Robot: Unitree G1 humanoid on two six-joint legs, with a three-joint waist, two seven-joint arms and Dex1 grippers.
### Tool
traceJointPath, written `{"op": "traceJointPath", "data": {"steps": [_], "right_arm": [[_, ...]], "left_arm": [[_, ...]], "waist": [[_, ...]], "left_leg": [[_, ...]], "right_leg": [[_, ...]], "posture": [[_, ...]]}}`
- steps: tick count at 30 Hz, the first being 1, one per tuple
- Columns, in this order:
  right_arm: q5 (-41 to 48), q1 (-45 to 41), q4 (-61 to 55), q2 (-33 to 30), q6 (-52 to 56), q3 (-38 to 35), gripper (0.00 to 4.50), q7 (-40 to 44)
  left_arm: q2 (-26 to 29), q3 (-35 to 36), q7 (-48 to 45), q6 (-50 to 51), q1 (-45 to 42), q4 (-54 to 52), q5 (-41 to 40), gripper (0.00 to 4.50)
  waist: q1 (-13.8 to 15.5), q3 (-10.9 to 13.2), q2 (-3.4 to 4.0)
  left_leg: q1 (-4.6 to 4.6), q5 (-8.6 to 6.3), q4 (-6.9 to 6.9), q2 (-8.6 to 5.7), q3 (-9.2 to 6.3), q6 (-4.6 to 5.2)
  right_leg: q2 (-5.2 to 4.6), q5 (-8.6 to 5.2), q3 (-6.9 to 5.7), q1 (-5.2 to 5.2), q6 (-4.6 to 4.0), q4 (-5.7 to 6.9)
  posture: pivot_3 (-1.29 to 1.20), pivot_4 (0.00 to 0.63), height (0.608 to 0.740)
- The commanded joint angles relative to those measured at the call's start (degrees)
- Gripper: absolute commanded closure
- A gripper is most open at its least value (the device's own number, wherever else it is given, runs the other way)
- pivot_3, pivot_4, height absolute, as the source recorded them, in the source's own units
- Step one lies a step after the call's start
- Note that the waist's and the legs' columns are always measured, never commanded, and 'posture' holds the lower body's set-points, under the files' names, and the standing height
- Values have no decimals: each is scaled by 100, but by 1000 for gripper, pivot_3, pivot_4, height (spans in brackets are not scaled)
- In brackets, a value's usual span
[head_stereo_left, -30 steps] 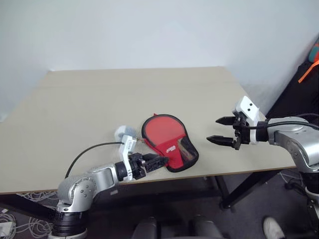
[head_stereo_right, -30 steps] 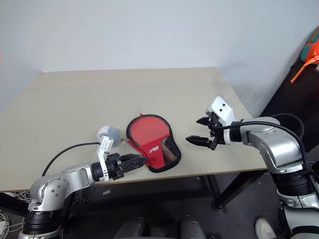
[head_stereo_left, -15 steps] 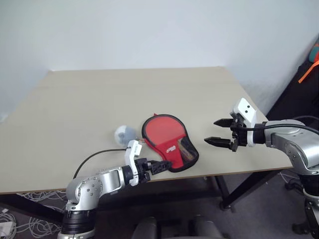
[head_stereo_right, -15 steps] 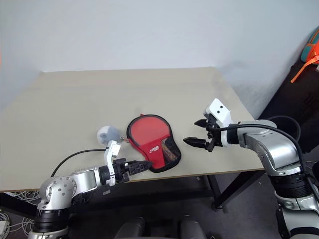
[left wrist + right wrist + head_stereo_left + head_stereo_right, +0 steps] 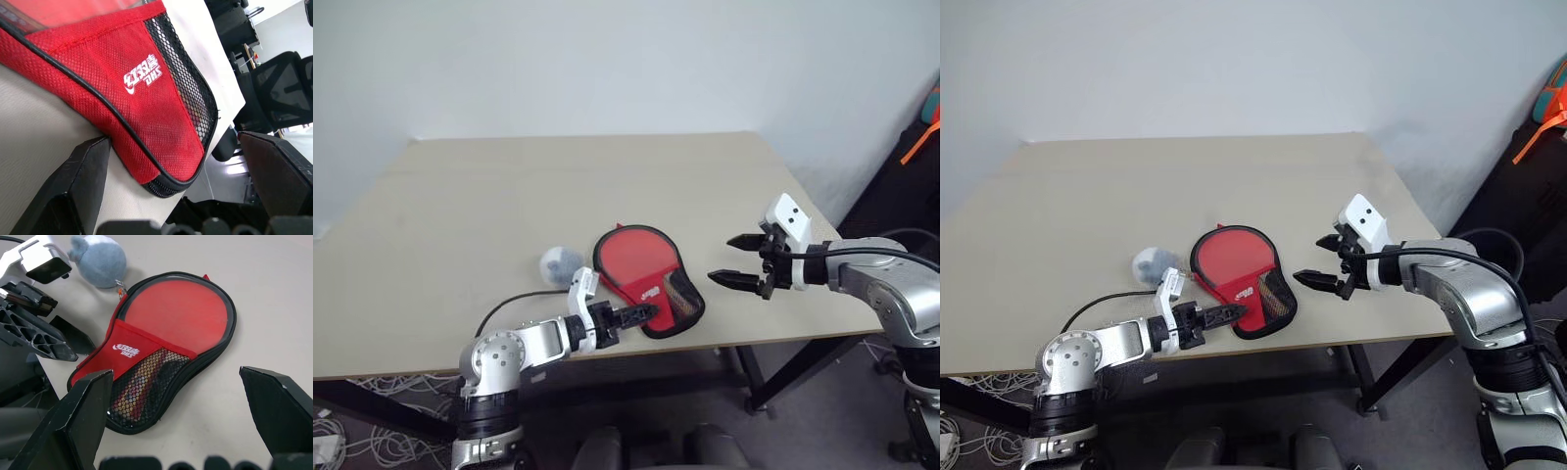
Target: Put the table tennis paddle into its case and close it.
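Red paddle-shaped soft zip case (image 5: 646,277) w/ black trim, white logo and black mesh pocket lies flat on the beige tabletop (image 5: 558,186), near the table's front edge, round end toward the far side, narrow handle end toward the front-right corner. Through the clear round face of the case the red rubber blade of the table tennis paddle (image 5: 178,316) shows, so the paddle sits inside; its striped handle is dimly visible behind the mesh in the right wrist view. Whether the zip is fully run round can't be told; case lies flat w/ trim edges together.

Small fuzzy pale bluish-grey ball-shaped charm (image 5: 560,263) rests on the table just beside the case's left side, by a small metal clip at the case rim.

Left gripper (image 5: 644,314) w/ two black fingers is low at the table's front edge, pointing toward the case's handle end; fingers spread wide, not pinching anything. In the left wrist view one finger (image 5: 73,186) sits at the case's black-trimmed edge, right against it or nearly so, the other well off to the far side of the handle end.

Right gripper (image 5: 732,259) hovers above the table to the right of the case, apart from it, pointing at it; fingers spread wide, holding nothing. Black cable runs along each forearm
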Motion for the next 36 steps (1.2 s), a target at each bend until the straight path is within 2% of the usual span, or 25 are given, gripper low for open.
{"op": "traceJointPath", "data": {"steps": [1,12,23,29,36], "right_arm": [[74,-77,-173,20,-3,-191,0,-85],[140,-89,-186,50,48,-207,0,-223],[163,-75,-224,96,108,-221,0,-327],[205,-41,-279,111,163,-250,0,-381],[265,-52,-310,140,214,-252,0,-457]], "left_arm": [[-143,-42,207,129,-189,268,125,98],[-527,132,491,202,-564,628,245,98],[-475,1443,941,1393,-612,517,-237,98],[-269,1435,1219,1404,-334,475,-897,98],[-491,1402,1574,1404,-292,600,-1044,98]], "waist": [[1,0,1],[4,-3,3],[-46,-2,-1],[-45,-1,-2],[-30,-3,-3]], "left_leg": [[0,0,0,-1,0,0],[0,0,2,-5,-5,0],[0,-1,-6,-2,-3,-1],[0,-3,-6,2,-3,-5],[0,-5,-5,3,-2,-8]], "right_leg": [[0,0,0,1,0,0],[0,0,1,7,0,-4],[4,0,2,-3,1,-3],[9,0,6,-5,1,-3],[9,0,7,-3,0,-6]], "posture": [[0,0,739],[0,0,739],[0,0,739],[0,0,739],[0,0,739]]}}
